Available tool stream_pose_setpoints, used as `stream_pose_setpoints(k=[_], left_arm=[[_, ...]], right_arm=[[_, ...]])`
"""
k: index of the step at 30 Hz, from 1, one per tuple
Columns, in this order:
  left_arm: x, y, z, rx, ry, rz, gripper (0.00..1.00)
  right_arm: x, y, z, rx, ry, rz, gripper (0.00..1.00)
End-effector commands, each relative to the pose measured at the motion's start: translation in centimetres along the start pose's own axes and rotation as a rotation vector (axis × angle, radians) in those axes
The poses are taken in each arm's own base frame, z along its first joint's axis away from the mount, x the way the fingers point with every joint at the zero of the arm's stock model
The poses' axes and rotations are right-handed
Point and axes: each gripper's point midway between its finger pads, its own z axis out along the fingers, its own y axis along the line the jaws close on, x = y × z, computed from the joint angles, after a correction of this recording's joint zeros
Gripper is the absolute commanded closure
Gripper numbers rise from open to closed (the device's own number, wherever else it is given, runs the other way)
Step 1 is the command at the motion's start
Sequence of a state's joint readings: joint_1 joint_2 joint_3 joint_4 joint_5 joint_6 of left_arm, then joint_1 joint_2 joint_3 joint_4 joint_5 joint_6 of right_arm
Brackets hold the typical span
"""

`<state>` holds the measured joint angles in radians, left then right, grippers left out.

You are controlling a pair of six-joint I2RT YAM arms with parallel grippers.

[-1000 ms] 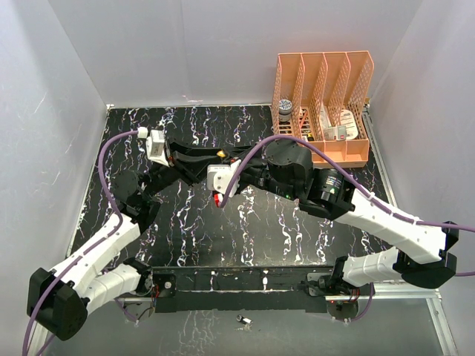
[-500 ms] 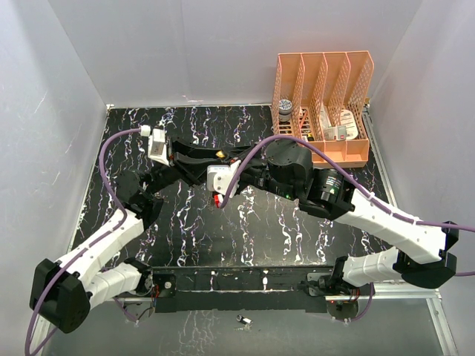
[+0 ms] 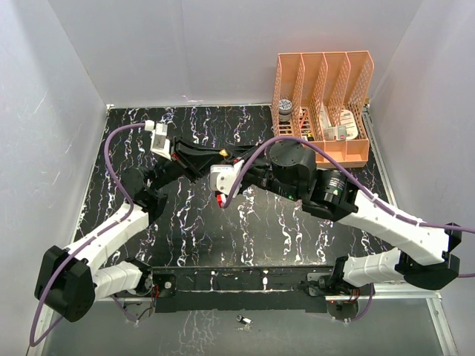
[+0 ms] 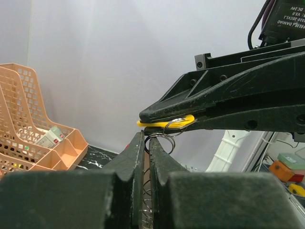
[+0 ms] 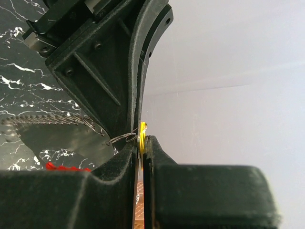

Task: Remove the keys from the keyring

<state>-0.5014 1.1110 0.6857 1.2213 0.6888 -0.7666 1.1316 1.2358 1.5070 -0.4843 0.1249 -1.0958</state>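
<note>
looks like the pull-apart step: the right pincer (image 5: 142, 143) is pressed together on the yellow key (image 4: 167, 122), and the left pincer (image 4: 147, 143) nips the wire of the keyring (image 4: 161, 137), both up in the air over the counter (image 3: 185, 237) (red key (image 3: 218, 197) dangles underneath). next move, i'd guess, needs the key slid round the coil to its end, not yanked, or the grip slips.

White arm links (image 3: 111, 230) with black joints, purple cables (image 3: 106, 152), matte black fingers (image 4: 228, 90) with recessed screws
</note>
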Motion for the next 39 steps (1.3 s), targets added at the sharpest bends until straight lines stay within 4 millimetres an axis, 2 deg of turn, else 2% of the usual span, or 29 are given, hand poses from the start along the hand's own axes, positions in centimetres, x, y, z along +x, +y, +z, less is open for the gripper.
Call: stream_pose_setpoints(k=[1,8,15,20,33,39], left_arm=[[-2.5,-1.8,0.6,0.063,-0.082,0.042,1.0],[-3.2,-1.2,0.6,0.017,-0.116,0.031,1.0],[-4.1,0.7,0.0,-0.147,-0.108,0.101,1.0],[-5.0,1.3,-0.4,-0.211,-0.133,0.135,1.0],[-7.0,1.9,-0.6,-0.24,-0.27,0.149,1.0],[-7.9,1.6,-0.2,-0.217,-0.301,0.158,1.0]], right_arm=[[-2.1,-3.1,-0.9,0.118,-0.089,0.012,1.0],[-2.0,-3.4,-1.1,0.138,-0.088,0.012,1.0],[-1.8,-3.8,-1.4,0.153,-0.076,0.002,1.0],[-1.8,-3.6,-1.4,0.148,-0.077,0.003,0.99],[-1.4,-2.1,0.1,0.099,-0.058,0.02,0.99],[-1.3,-1.4,0.3,0.086,-0.067,0.036,0.99]])
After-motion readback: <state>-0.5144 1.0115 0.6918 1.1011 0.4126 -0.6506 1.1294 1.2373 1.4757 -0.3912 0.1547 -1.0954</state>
